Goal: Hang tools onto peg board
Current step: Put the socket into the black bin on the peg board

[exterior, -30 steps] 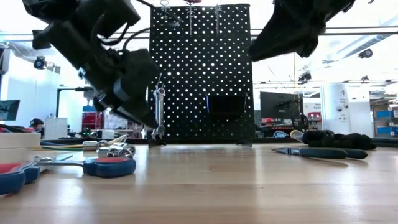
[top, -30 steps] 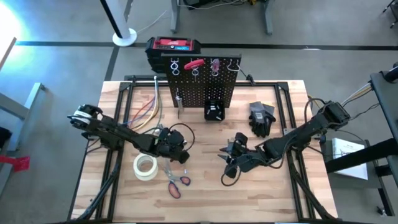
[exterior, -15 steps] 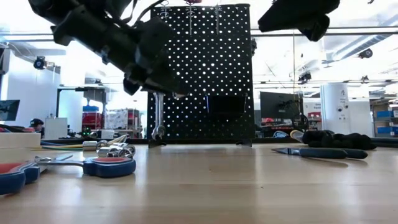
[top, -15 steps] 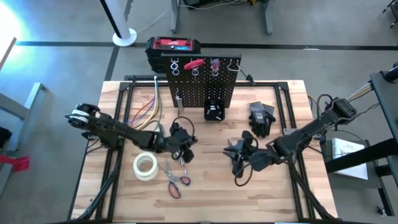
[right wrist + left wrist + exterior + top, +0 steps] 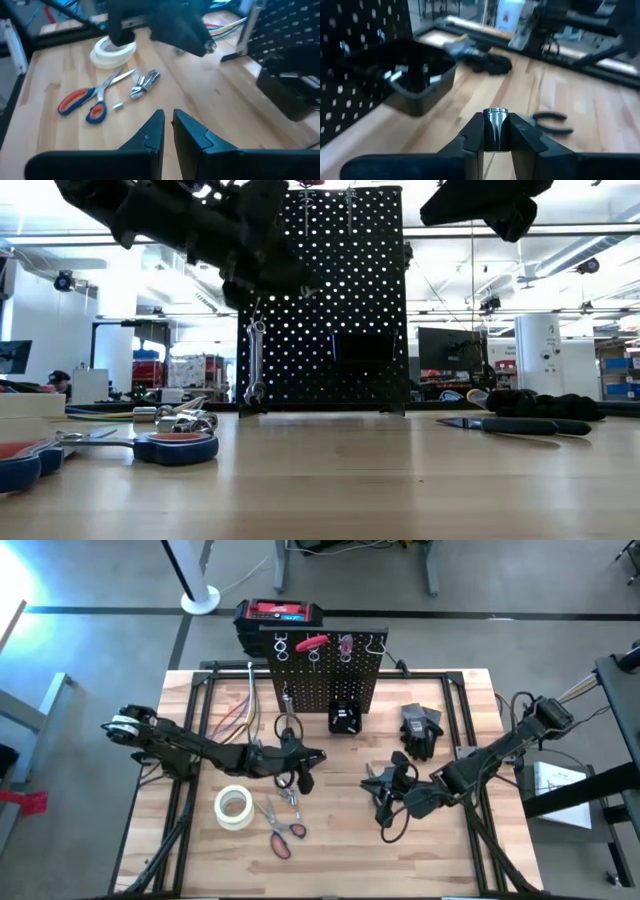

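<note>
Since a second ago the left gripper (image 5: 306, 762) has advanced toward the peg board (image 5: 325, 675), clamped on a small silver socket (image 5: 495, 127). The right gripper (image 5: 167, 131) has narrowed, apparently empty, above the table (image 5: 330, 840). Scissors (image 5: 281, 831) lie near the tape roll (image 5: 234, 807).

I am seeing a black peg board (image 5: 322, 675) full of little holes, orange-handled scissors (image 5: 95, 101), and a white tape roll (image 5: 234, 807).
</note>
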Controlling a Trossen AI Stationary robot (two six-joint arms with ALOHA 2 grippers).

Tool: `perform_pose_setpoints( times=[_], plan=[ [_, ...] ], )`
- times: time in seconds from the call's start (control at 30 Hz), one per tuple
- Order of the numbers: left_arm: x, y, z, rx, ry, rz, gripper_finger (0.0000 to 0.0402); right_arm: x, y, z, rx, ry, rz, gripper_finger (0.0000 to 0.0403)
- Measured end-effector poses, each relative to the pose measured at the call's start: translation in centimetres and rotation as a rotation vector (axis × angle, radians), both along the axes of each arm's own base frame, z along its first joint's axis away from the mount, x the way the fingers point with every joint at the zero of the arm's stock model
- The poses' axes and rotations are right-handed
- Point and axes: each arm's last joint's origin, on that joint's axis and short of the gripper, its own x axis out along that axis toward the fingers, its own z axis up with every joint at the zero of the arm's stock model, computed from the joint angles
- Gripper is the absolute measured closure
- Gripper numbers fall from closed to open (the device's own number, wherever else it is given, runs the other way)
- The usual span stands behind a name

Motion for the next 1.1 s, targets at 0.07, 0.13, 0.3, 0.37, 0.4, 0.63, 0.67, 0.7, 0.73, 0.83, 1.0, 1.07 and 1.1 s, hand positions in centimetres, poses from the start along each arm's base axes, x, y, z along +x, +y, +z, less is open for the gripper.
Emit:
perform_pose_setpoints(
  times=[0.07,0.13,0.3,0.37,0.4,0.63,0.67,0.7,0.73,0.83,1.0,1.07,1.1],
  plan=[
    [0.0,0.2,0.6,0.009,-0.030,0.001,0.0354,-0.1,-0.1,0.2,-0.007,-0.028,-0.055,0.0378],
    [0.1,0.4,1.0,0.020,-0.065,0.003,0.0354,-0.2,-0.2,0.3,-0.018,-0.046,-0.090,0.0379],
    [0.3,1.7,1.7,0.018,-0.127,-0.012,0.0354,-0.3,-0.2,0.4,-0.017,-0.059,-0.109,0.0378],
    [0.4,2.4,1.8,0.018,-0.133,0.008,0.0354,-0.3,-0.2,0.4,-0.019,-0.061,-0.111,0.0381],
    [0.4,2.8,1.8,0.019,-0.138,0.019,0.0354,-0.3,-0.2,0.4,-0.024,-0.064,-0.118,0.0382],
    [0.5,4.9,2.4,0.018,-0.197,0.072,0.0354,-0.6,-0.1,0.7,-0.066,-0.100,-0.176,0.0384],
    [0.5,5.2,2.4,0.018,-0.204,0.081,0.0354,-0.7,-0.1,0.7,-0.066,-0.102,-0.177,0.0384],
    [0.5,5.5,2.5,0.019,-0.208,0.089,0.0354,-0.7,-0.1,0.8,-0.065,-0.103,-0.178,0.0384],
    [0.4,5.8,2.5,0.019,-0.208,0.093,0.0354,-0.7,-0.1,0.8,-0.064,-0.103,-0.177,0.0384],
    [0.4,6.4,2.5,0.013,-0.213,0.085,0.0354,-0.7,-0.1,0.8,-0.058,-0.107,-0.182,0.0384],
    [0.8,7.0,2.1,0.011,-0.232,0.097,0.0354,-0.7,-0.3,0.9,-0.070,-0.126,-0.222,0.0384],
    [1.1,7.1,1.9,0.009,-0.227,0.101,0.0354,-0.7,-0.3,0.9,-0.072,-0.131,-0.236,0.0384],
    [1.5,7.2,1.8,0.009,-0.221,0.102,0.0354,-0.7,-0.3,0.9,-0.073,-0.132,-0.237,0.0384]
  ],
)
